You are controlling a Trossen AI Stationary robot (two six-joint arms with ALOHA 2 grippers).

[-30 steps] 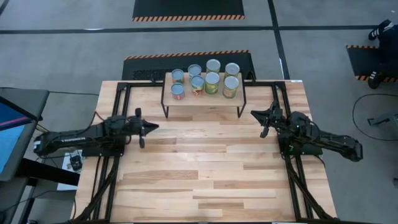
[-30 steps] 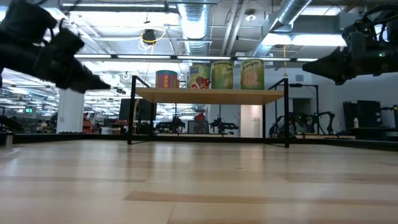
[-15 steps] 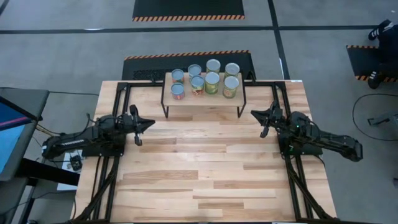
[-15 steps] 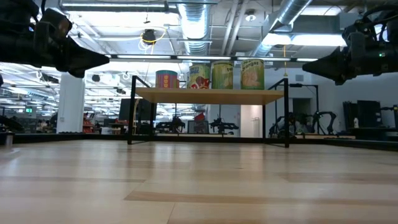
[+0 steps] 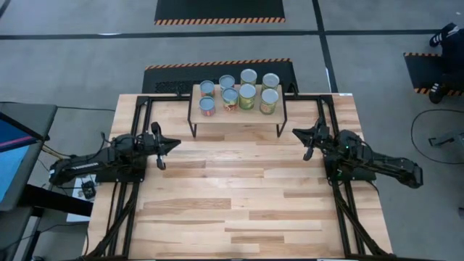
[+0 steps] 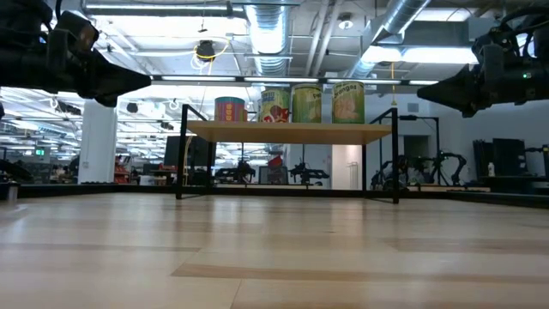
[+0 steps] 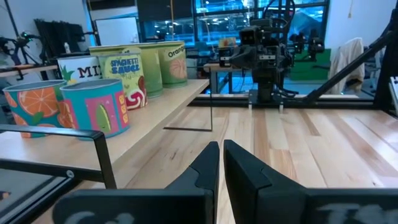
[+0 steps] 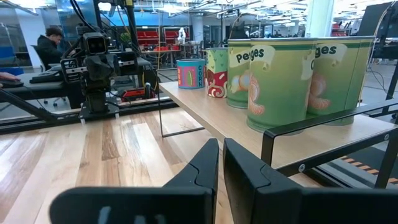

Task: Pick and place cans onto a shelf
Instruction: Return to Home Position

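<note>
Left gripper (image 5: 172,144): closed, empty, sits drawn slightly back leftward versus a second ago; right gripper (image 5: 297,133) slightly open, unmoved; all eight cans (image 5: 247,96) stand on shelf (image 5: 239,119), so job looks finished.

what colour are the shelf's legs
Black, thin metal, on the shelf; clearest in the low view.

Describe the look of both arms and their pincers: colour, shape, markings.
Both the left arm and the right arm are matte black, built of jointed segments; the left carries small white lettering. The left pincer and right pincer each have two black, wedge-shaped fingers tapering to tips.
</note>
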